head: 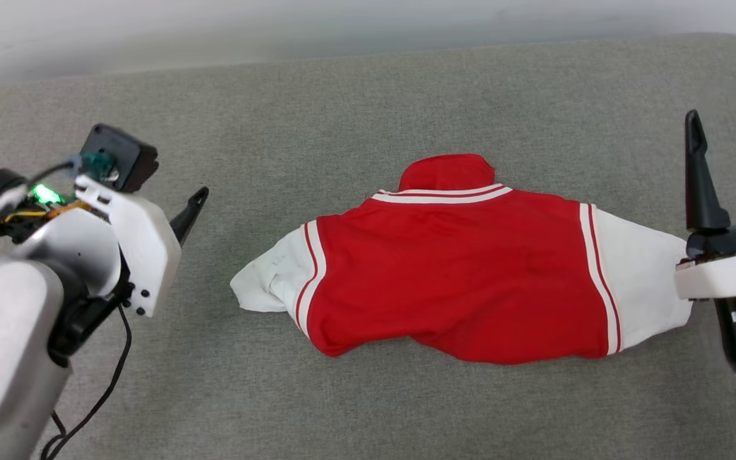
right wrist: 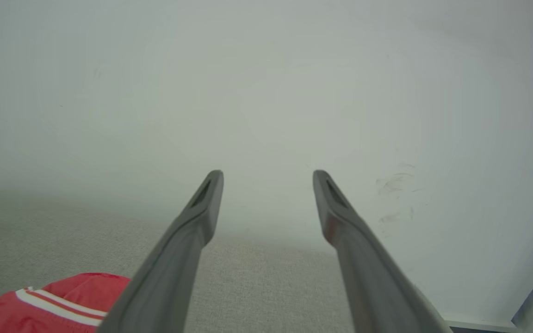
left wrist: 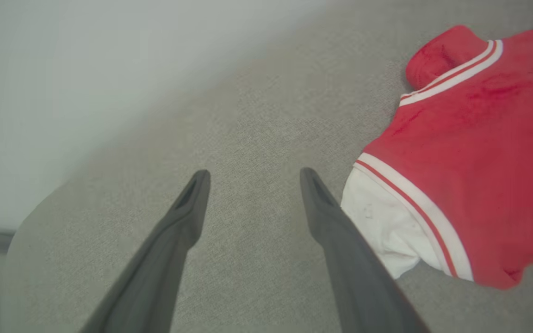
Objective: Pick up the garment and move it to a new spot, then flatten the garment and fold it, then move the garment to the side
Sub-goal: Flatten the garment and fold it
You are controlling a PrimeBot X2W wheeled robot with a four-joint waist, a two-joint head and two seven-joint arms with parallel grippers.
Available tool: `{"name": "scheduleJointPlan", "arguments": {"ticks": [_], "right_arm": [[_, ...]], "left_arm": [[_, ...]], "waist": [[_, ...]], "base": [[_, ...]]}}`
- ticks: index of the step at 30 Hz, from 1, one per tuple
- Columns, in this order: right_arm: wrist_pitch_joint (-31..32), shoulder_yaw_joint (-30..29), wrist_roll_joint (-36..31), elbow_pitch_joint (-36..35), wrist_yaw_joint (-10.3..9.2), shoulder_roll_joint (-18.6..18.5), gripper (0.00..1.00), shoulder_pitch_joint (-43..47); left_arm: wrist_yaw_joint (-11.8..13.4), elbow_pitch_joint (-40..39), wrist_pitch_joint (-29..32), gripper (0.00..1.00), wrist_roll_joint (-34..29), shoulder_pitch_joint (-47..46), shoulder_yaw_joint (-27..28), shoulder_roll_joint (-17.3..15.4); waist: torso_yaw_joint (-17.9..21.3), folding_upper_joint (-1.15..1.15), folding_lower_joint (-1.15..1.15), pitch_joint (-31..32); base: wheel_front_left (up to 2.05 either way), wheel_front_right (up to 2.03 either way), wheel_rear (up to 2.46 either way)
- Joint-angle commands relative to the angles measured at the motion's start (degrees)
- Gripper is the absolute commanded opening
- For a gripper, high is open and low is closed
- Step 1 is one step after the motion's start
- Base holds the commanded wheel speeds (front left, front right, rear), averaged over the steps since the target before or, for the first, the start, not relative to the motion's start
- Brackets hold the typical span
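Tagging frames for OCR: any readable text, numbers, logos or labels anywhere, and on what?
None can be read.
jersey: plain red side up, white stripes only, no number or lettering in sight.
grey surface: no marks or labels.

Left tool spread wide, right tool spread wide, empty
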State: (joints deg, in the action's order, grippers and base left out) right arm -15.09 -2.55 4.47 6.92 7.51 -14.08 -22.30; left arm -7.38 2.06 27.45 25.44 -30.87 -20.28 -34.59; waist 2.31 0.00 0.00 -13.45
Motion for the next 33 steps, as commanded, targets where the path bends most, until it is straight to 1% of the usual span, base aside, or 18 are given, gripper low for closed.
{"name": "scheduleJointPlan", "arguments": {"ticks": [1,4,7,8,11,15,21,28,29,30,31,33], "right_arm": [[-0.07,-0.03,-0.56,-0.95,-0.04,0.68,1.00,1.10],[0.16,0.08,-1.19,-2.39,-0.04,1.62,1.00,1.82],[0.36,0.66,-1.56,-3.17,-0.04,1.94,1.00,1.81],[0.63,1.16,-1.71,-3.43,-0.04,1.84,1.00,1.03],[0.79,1.53,-1.66,-3.29,-0.04,1.75,1.00,0.02],[0.77,2.49,-1.52,-2.69,-0.04,1.81,1.00,-1.10],[0.45,3.62,-1.42,-1.61,-0.04,2.02,1.00,-2.72],[0.06,4.03,-1.13,-0.11,-0.04,1.71,1.00,-4.00],[0.05,4.00,-1.07,0.07,-0.04,1.62,1.00,-4.20],[0.01,3.99,-1.01,0.23,-0.04,1.49,1.00,-4.32],[-0.03,3.93,-1.01,0.42,-0.04,1.30,1.00,-4.44],[-0.03,3.65,-0.82,0.85,-0.04,0.76,1.00,-4.78]], "left_arm": [[0.01,-0.71,2.84,1.00,2.76,-1.71,-1.98,-1.74],[0.00,-2.15,9.26,1.00,8.38,-4.84,-6.75,-5.42],[-0.01,-3.15,14.59,1.00,12.99,-7.99,-11.18,-8.15],[-0.01,-3.76,18.94,1.00,16.43,-10.93,-15.78,-9.93],[-0.02,-3.37,22.21,1.00,18.97,-13.64,-19.91,-11.07],[-0.02,-1.51,24.86,1.00,21.61,-16.61,-24.96,-11.46],[-0.02,2.87,25.77,1.00,24.23,-18.75,-30.63,-11.24],[-0.03,6.90,26.38,1.00,26.50,-18.42,-37.59,-11.58],[-0.03,7.07,26.30,0.97,26.78,-18.26,-38.57,-11.48],[-0.03,7.04,26.04,0.21,26.81,-18.38,-39.63,-11.56],[-0.03,7.15,25.83,0.00,27.13,-18.50,-40.44,-11.67],[-0.04,7.30,25.11,0.00,27.56,-19.02,-41.59,-11.92]], "waist": [[0.31,0.00,0.00,-0.29],[0.76,0.00,0.00,-0.99],[1.27,0.00,0.00,-1.88],[1.80,0.00,0.00,-2.90],[2.32,0.00,0.00,-3.99],[3.16,0.00,0.00,-5.56],[4.46,0.00,0.00,-7.68],[5.22,0.00,0.00,-9.29],[5.27,0.00,0.00,-9.36],[5.28,0.00,0.00,-9.37],[5.25,0.00,0.00,-9.32],[5.05,0.00,0.00,-8.99]], "base": [[0.00,0.00,0.00],[0.00,0.00,0.00],[0.00,0.00,0.00],[0.00,0.00,0.00],[0.00,0.00,0.00],[0.00,0.00,0.00],[0.00,0.00,0.00],[0.00,0.00,0.00],[0.00,0.00,0.00],[0.00,0.00,0.00],[0.00,0.00,0.00],[0.00,0.00,0.00]]}}
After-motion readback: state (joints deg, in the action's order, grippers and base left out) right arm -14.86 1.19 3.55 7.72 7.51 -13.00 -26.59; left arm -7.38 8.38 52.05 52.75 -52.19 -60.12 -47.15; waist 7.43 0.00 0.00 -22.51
